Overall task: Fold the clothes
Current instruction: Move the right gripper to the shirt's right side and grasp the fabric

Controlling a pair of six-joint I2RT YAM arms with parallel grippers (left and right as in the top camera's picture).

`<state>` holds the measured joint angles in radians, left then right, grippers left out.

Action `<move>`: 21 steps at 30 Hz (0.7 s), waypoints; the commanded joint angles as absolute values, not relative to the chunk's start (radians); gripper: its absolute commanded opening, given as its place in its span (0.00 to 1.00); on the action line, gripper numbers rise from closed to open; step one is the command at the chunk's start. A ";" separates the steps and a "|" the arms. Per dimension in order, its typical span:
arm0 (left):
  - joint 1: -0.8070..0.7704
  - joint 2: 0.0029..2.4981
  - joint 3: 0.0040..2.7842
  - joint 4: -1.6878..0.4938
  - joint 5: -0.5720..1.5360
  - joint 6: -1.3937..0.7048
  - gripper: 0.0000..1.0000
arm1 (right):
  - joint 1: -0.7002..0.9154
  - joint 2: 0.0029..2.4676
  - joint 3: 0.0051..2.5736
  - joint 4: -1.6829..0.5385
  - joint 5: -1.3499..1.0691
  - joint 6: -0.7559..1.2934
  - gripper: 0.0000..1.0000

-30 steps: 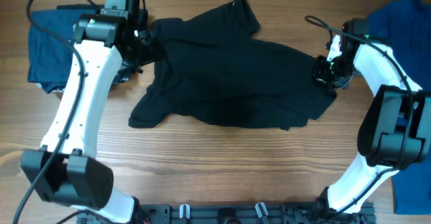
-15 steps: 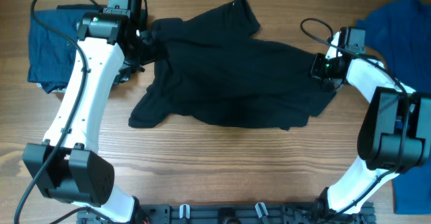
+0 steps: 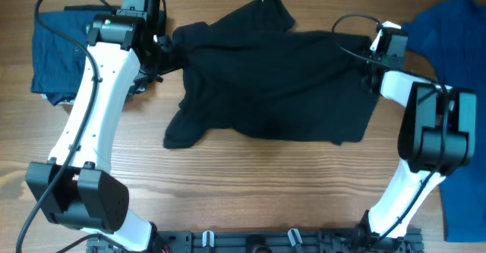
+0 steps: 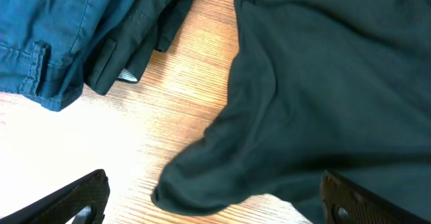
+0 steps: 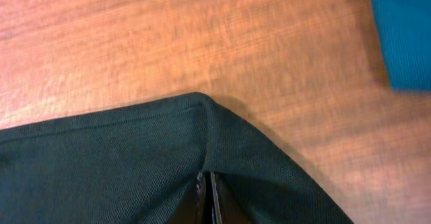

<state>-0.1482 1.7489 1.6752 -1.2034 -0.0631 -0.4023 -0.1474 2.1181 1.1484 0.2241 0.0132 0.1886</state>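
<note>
Far left: navy and black garments lie folded in a stack on the surface (image 3: 250,192). Just beside it, your left jaws stand wide apart and grasp nothing. They sit high over the left edge of the black shirt (image 3: 281,86).

The shirt lies crumpled across the middle of the surface, with one sleeve pointing up and a loose lobe at lower left. Your right jaws are clenched on its right corner; the wrist view shows a fabric fold pinched between them. A bright blue garment (image 3: 448,25) lies at far right.

Judgement: this is the spreading step, with no fold begun. Next, let go of the shirt with your right jaws and lift them away, keeping your left jaws open and still.
</note>
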 commanded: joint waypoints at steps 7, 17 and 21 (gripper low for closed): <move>-0.141 1.757 1.668 -1.208 -0.080 -0.390 1.00 | -0.171 2.124 1.595 -0.179 0.055 0.040 0.31; -0.141 1.757 1.665 -1.445 -0.080 -0.398 0.61 | -0.171 1.855 1.847 -1.011 -0.118 0.056 0.63; -0.141 1.757 1.628 -1.441 -0.080 -0.398 0.74 | -0.168 1.819 1.843 -1.272 -0.316 0.063 0.63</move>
<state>-0.1486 1.7496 1.6661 -1.4517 -0.0673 -0.3977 -0.1722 1.8458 1.8374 -1.1484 -0.1036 0.0551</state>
